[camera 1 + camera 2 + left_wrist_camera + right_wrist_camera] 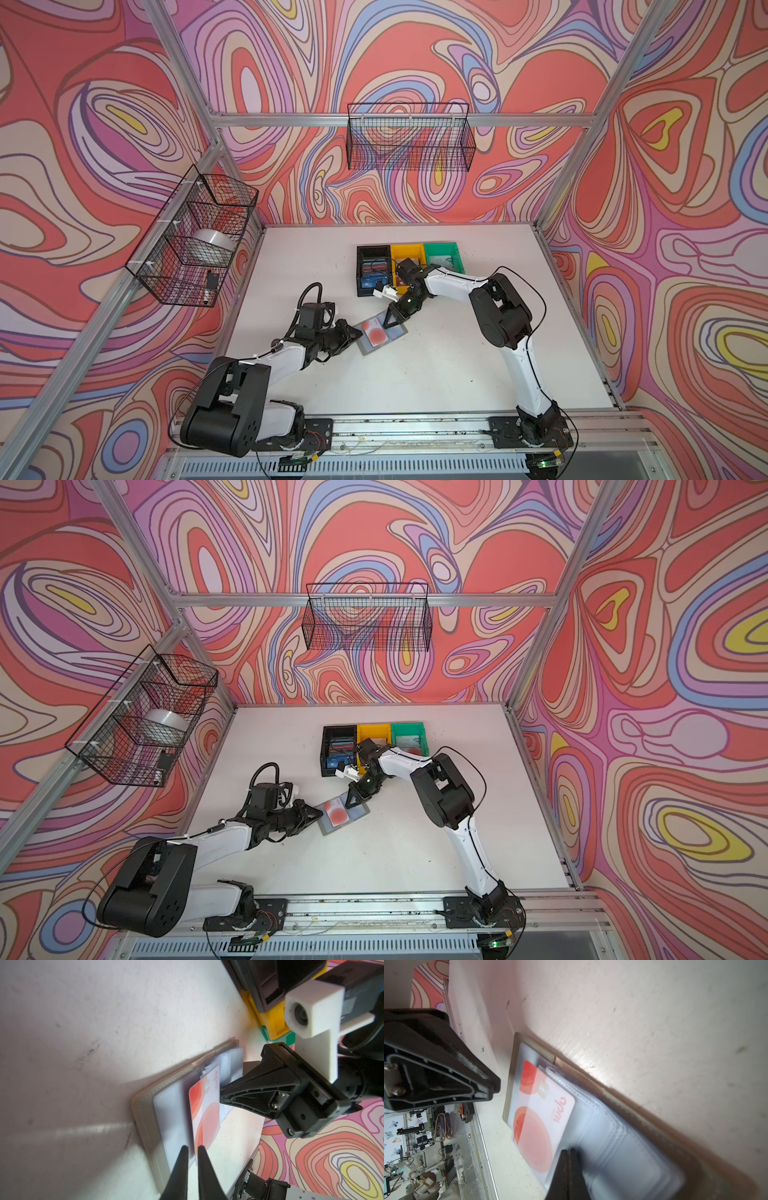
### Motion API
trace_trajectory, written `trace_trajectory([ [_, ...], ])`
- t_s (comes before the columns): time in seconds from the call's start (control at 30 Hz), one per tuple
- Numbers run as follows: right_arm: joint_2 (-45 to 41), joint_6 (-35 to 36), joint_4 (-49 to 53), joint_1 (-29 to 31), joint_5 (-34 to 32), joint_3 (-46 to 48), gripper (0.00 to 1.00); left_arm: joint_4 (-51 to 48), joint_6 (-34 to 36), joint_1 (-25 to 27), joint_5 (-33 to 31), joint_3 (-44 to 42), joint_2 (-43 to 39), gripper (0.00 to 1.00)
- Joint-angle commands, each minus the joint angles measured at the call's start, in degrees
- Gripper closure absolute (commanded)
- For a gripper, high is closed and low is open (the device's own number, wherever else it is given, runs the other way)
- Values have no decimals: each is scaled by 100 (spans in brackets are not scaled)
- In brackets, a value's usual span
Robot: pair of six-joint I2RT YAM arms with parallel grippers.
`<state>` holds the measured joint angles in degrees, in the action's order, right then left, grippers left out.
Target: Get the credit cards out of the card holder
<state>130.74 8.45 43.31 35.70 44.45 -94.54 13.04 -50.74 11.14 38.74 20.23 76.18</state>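
Closed right gripper [568, 1159] rests on the card holder [397, 333] at 1 o'clock; narrowly parted left gripper [192, 1155] sits by its pale card [205, 1109] at 9 o'clock.

I'm seeing a pale, red-circled card [204, 1109]. The card holder [145, 1109] is showing grey against the white counter [83, 1022].

The white table [436, 374] I work on is scuffed and flecked with small dark marks. The holder [398, 332] lies open and flat near its middle, a little to the left. Behind it, apart from it, a black bin [360, 270], a yellow bin [407, 249] and a green bin [442, 248] stand touching in a row
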Motion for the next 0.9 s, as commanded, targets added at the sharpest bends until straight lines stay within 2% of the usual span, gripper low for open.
trace_trajectory([
  [0.0,324,36,160,52,-283,40,99,266,-63,-33,17,-98,78,79],
  [0.43,369,17,178,51,-287,29,99,822,-217,111,72,85,649,77],
  [0.67,384,18,192,52,-279,33,99,1575,-513,236,157,82,1189,77],
  [0.87,413,34,214,53,-278,13,99,1568,-518,261,116,94,1172,77],
])
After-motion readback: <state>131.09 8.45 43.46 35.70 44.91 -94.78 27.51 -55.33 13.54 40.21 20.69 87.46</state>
